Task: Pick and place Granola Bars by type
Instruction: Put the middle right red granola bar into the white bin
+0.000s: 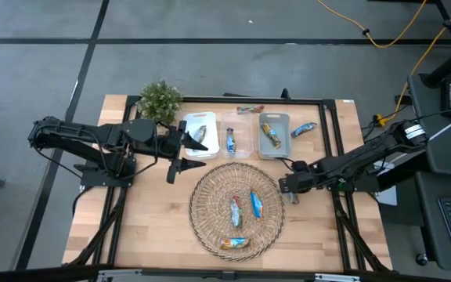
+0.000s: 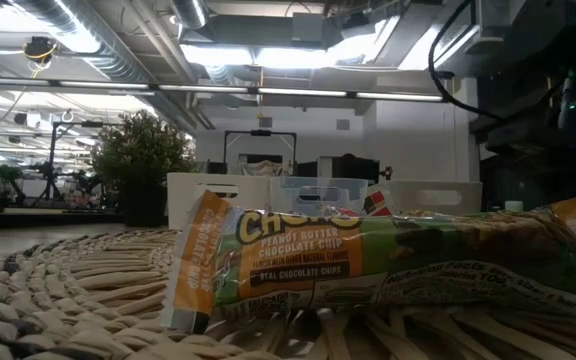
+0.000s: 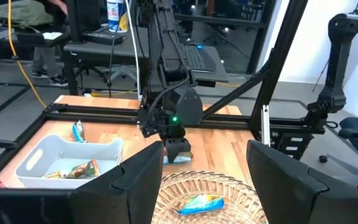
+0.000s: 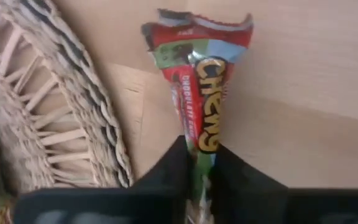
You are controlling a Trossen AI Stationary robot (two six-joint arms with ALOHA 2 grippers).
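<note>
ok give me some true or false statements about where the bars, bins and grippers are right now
1. The right gripper has its jaws shut on a red and green foil-wrapped Chewy bar. True.
2. That bar lies inside the round wicker tray. False: it is over bare wood, beside the tray's rim.
3. The left gripper holds a bar. False: its jaws are open and empty.
4. Three bars lie in the wicker tray. True.
5. All three rectangular plastic bins are empty. False: each holds a bar.

Our two dark arms, black all over

We see jointed matte-black links on the left arm (image 1: 92, 141) and right arm (image 1: 351, 160), a green light on the right wrist (image 3: 173, 119), and blunt black fingers (image 3: 135, 180).
</note>
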